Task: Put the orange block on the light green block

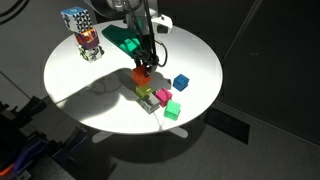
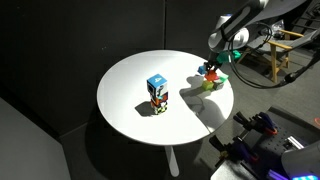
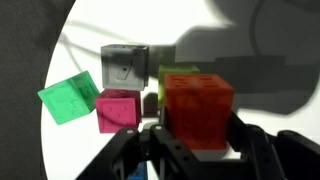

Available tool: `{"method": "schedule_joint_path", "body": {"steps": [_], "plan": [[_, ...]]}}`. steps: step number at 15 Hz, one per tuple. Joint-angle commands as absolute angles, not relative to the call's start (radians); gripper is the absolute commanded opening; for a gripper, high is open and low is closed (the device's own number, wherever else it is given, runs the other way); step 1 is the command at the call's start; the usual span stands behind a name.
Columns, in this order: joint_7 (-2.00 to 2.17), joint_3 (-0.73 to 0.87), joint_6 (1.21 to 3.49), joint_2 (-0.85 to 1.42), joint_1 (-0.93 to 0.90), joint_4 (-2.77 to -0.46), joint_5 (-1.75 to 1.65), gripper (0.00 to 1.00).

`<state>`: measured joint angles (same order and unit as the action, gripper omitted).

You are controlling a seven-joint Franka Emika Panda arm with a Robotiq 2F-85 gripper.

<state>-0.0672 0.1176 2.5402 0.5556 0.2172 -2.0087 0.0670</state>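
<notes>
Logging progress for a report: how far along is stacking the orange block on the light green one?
Done: the gripper is shut on the orange block. In hand: the block hangs close to the light green block, which peeks out behind it in the wrist view. Left: setting it on top and letting go.

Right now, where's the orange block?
Wrist view: the orange block is held in the gripper, just above the light green block, with the magenta block to its left in the picture, near the white table edge.
</notes>
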Motion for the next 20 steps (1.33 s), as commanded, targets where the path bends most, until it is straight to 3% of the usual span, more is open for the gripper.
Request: {"method": "schedule_joint_path", "body": {"steps": [1,20], "plan": [[-0.070,0.136,2.494,0.586,0.212,-1.955,0.026,0.29],[-0.083,0.117,2.541,0.657,0.224,-1.921,0.027,0.29]]}}
